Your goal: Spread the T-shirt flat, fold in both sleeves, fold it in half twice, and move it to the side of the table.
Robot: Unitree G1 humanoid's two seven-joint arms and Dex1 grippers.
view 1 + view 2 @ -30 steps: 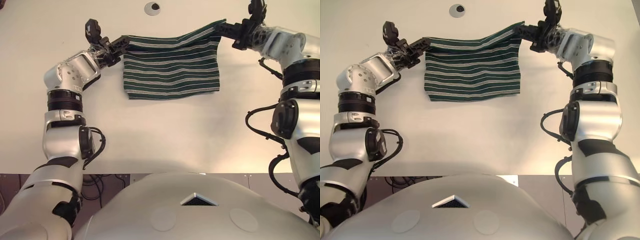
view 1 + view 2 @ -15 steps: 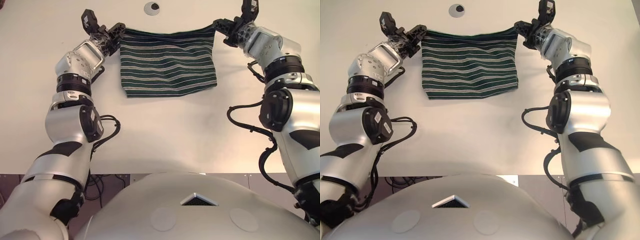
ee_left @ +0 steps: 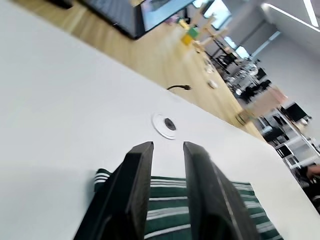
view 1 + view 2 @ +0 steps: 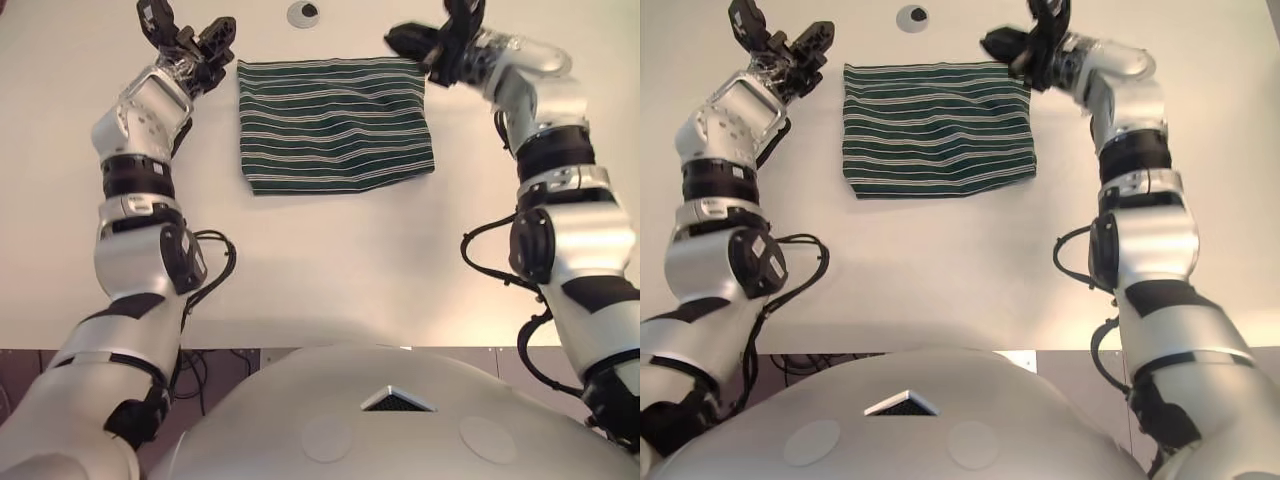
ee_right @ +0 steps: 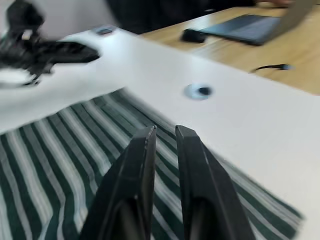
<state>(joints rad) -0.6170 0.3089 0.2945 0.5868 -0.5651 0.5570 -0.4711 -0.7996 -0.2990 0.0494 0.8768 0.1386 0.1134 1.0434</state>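
**Shirt folded, both claws empty, the move to the side is still to do**

The left claw (image 3: 167, 145) has its two fingers a little apart, and nothing is between them. It hangs low over the table, to the left of the round cap (image 4: 304, 14). The right claw (image 5: 165, 129) looks the same, with its fingers a little apart and nothing held. It hangs to the right of the cap.

The T-shirt (image 4: 335, 125) is dark green with thin white stripes. It lies flat on the white table (image 4: 320, 270), just on the robot's side of the cap. Its far edge runs from one claw to the other. As far as I can see, neither claw touches it.

No sleeves stick out, and the shirt is a neat box shape. So I think the spreading and the sleeve folds are done, and at least one fold in half too. I cannot count the layers, so I cannot tell if the second fold is done. The shirt sits near the cap in the middle, not at the side, so I think the move is left to do.
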